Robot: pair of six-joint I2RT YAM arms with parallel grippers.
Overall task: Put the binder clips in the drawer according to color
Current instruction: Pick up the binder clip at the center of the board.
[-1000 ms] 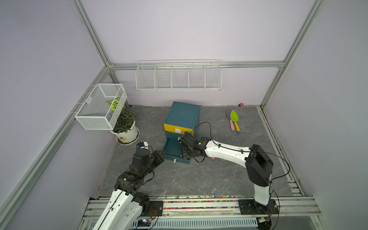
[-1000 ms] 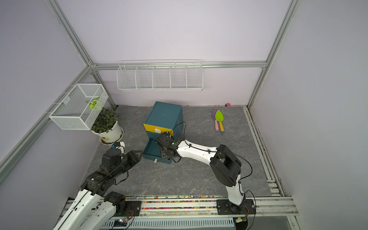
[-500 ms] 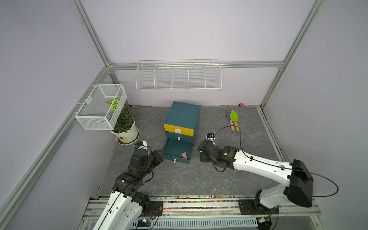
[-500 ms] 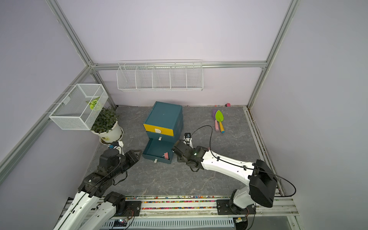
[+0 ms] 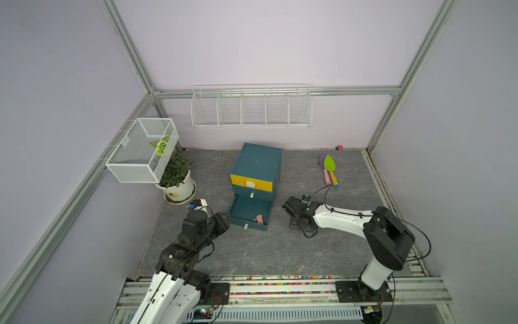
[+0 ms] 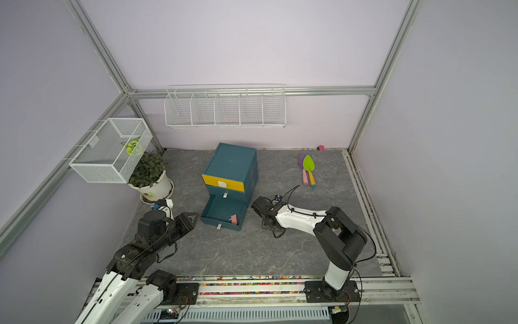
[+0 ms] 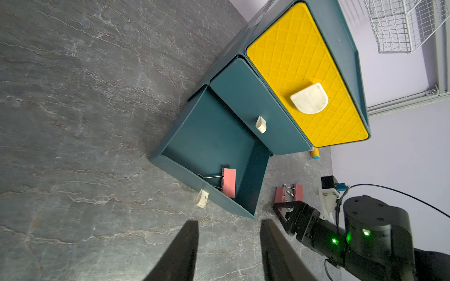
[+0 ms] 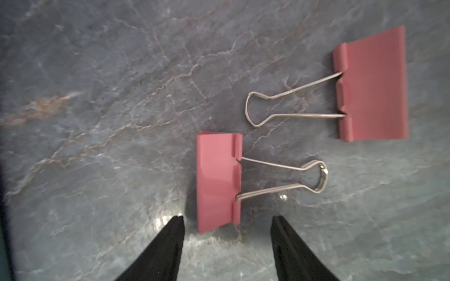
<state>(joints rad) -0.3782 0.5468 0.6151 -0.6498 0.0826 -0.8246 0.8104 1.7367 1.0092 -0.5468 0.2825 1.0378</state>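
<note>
The right end effector (image 8: 227, 216) hovers open, empty, over the nearer pink clip (image 8: 216, 182). Closing off-centre might skid it into the neighbouring clip (image 8: 372, 82), though blur hides alignment. The left end effector (image 7: 229, 221) hangs open.

Right gripper (image 5: 290, 207) out of bottom drawer (image 5: 244, 208), pink binder clip (image 5: 259, 219) left inside.
A second ago the gripper was down over the open drawer, hiding its inside; it has since pulled away to the counter (image 5: 252, 252) just right of the cabinet (image 5: 258, 160). The clip now shows in the drawer's front right corner. Jaws parted, hanging over a second pink binder clip (image 8: 218, 182) on the counter.
</note>
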